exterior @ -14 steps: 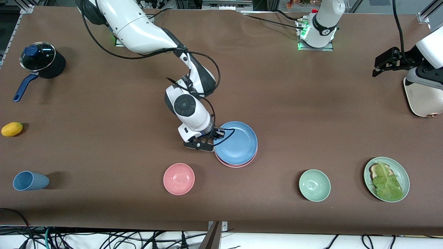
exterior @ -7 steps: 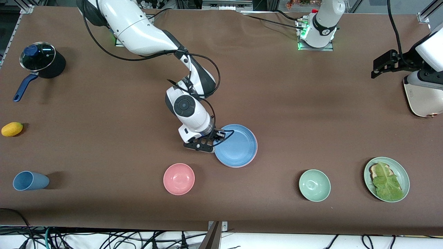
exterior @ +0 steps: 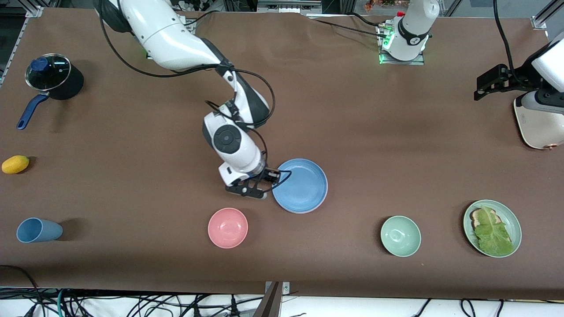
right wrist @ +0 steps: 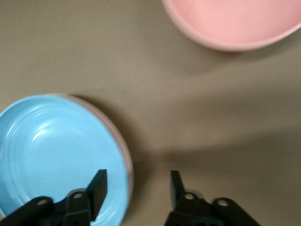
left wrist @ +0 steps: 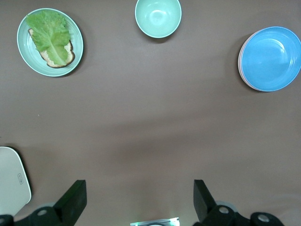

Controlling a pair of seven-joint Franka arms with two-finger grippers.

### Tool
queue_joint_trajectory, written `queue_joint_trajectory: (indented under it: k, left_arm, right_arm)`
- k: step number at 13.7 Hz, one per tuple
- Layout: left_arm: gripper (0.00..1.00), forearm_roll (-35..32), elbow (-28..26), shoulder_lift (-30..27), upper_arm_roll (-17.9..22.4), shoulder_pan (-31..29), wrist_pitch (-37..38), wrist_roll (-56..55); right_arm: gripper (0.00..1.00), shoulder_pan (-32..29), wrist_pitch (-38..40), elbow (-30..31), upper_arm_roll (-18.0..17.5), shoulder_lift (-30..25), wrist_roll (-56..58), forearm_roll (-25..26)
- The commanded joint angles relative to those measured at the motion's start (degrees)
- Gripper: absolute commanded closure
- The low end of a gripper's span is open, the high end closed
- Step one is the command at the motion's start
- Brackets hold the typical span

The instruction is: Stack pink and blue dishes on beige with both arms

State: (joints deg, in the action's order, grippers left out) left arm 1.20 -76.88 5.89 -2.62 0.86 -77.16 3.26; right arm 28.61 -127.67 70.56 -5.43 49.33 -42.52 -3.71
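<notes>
Now that the blue plate [exterior: 300, 185] sits on the stack, stacking looks done.
The right gripper [exterior: 252, 188] has let go and backed off, jaws apart; the left gripper [exterior: 489, 83] waits, jaws apart.

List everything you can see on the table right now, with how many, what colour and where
blue plate: 1, sky blue, mid-table, top of a stack
pink plate: 1, pink rim showing under the blue plate
pink bowl: 1, nearer the camera than the stack
green bowl: 1, pale green, toward the left arm's end
green plate: 1, holds bread and lettuce
blue cup: 1, on its side
lemon: 1, yellow
lidded pot: 1, blue handle
white appliance: 1
right gripper: open, beside the stack
left gripper: open, waiting
</notes>
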Motion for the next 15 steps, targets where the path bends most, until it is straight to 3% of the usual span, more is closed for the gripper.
queue_joint_trajectory:
  k: [1,4,10,11,15]
  left_arm:
    - [0.0,-0.67,-0.2,-0.35,-0.54,-0.51,0.43,-2.9]
    - [0.0,-0.76,-0.12,-0.35,-0.54,-0.43,0.43,-3.09]
    - [0.0,-0.93,0.24,-0.35,-0.54,-0.34,0.43,-3.0]
    - [0.0,-0.93,0.24,-0.35,-0.54,-0.25,0.43,-3.0]
    - [0.0,-0.84,0.41,-0.35,-0.54,-0.34,0.43,-3.09]
  right_arm:
    - [0.0,-3.64,6.79,0.46,-0.02,-5.37,4.72,0.46]
    - [0.0,-3.91,14.78,2.73,4.89,-12.04,9.44,0.63]
    - [0.0,-4.0,31.41,9.94,15.52,-29.09,33.7,-0.07]
    - [0.0,-4.61,33.17,11.26,16.59,-31.29,36.6,-0.24]
    - [0.0,-13.13,37.92,17.5,15.11,-40.53,45.23,-0.33]
